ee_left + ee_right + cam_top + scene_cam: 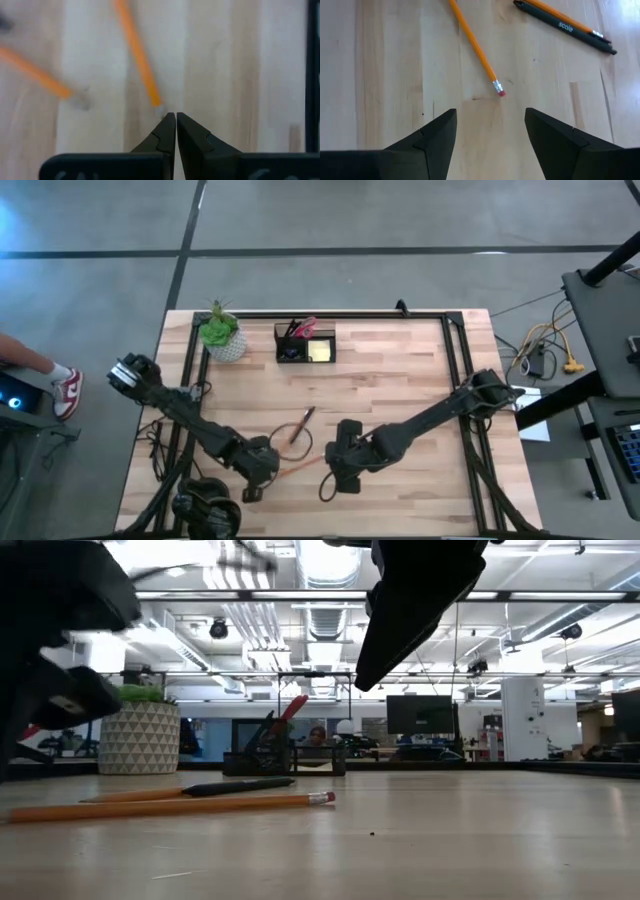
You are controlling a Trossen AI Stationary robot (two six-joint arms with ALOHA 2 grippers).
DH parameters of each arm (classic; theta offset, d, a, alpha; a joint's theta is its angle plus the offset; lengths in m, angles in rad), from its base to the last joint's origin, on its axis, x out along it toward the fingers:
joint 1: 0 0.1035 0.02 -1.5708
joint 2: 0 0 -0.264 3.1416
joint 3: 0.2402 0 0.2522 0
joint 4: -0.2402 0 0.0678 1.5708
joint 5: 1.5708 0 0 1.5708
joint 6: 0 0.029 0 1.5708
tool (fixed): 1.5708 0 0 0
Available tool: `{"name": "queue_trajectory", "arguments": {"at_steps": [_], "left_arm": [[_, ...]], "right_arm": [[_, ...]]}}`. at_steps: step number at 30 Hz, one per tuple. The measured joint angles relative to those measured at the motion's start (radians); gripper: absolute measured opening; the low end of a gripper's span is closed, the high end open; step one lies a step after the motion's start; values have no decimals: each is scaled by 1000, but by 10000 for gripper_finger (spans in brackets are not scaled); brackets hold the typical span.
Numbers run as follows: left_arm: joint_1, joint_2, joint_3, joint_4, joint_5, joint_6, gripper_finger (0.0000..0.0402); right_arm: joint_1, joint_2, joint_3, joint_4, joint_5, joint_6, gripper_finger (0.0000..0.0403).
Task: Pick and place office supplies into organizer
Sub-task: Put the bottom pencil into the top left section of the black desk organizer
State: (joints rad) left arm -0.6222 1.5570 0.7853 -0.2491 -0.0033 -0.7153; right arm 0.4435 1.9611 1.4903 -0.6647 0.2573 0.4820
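An orange pencil lies flat on the table between my two grippers; its eraser end points at my right gripper, which is open and hovers just short of it. My left gripper is shut, its tips at the pencil's other end. A black pen and a second orange pencil lie side by side a little farther in. The black organizer stands at the far edge, holding red-handled scissors and a yellow sticky pad. My left gripper has its shut fingertips right at the pencil's end, the one away from the eraser. Whether they touch it I cannot tell. The pencil lies flat on the table.
A potted green plant in a white pot stands left of the organizer. A dark frame rail runs along the table's far and side edges. Bare wood stretches across the table's middle and right. A person's red-and-white shoe shows beyond the left edge.
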Motion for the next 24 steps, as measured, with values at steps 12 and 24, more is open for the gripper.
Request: {"name": "queue_trajectory", "arguments": {"at_steps": [12, 24], "left_arm": [[-33, 30, 0, 24, -78, 281, 0], [-25, 65, -1, 51, -78, 277, 0]], "right_arm": [[1, -4, 1, -3, 7, 72, 231], [-3, -4, 0, -4, 34, 96, 231]]}}
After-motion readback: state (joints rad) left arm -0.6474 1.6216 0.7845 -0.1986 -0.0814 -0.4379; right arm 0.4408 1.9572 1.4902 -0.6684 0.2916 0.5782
